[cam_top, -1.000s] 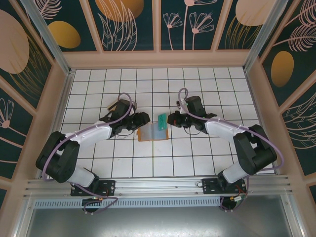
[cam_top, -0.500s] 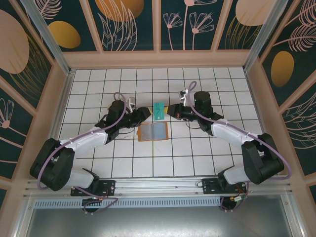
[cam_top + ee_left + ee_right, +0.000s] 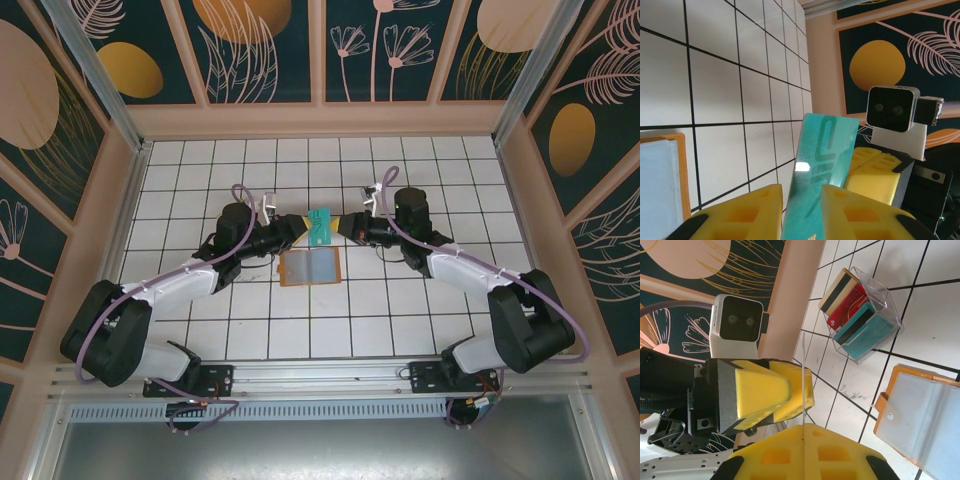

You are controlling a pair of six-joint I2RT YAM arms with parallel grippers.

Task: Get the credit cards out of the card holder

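- Top view: the left gripper (image 3: 297, 232) and right gripper (image 3: 345, 228) face each other tip to tip, with a teal card (image 3: 320, 224) between them, above the tiled floor (image 3: 400, 320).
- The holder (image 3: 310, 268) lies open just beside both grippers, on the side toward the arm bases. Its grey-blue pockets face up, and I cannot tell whether any card is inside.
- Left wrist view: the teal card (image 3: 822, 160) rises at a slant from between the left gripper's two yellow fingers (image 3: 747, 212).
- These fingers stand apart on either side of the card. I cannot tell whether they press it.
- The right gripper's yellow pads (image 3: 875, 170) sit at the card's far side.
- A corner of the holder (image 3: 662, 185) shows off to the left of the fingers.
- Right wrist view: the right gripper's own fingers (image 3: 840, 457) are closed together on the card, seen edge-on as a thin line (image 3: 802, 405).
- The left gripper (image 3: 790, 395) is right at that edge.
- Beyond the fingertips stands a clear box (image 3: 887, 297) with a tan card (image 3: 837, 287), a red card (image 3: 847, 302) and teal ones (image 3: 870, 330) upright in it.
- The open holder (image 3: 920, 425) lies near the box, to the right of the fingers.
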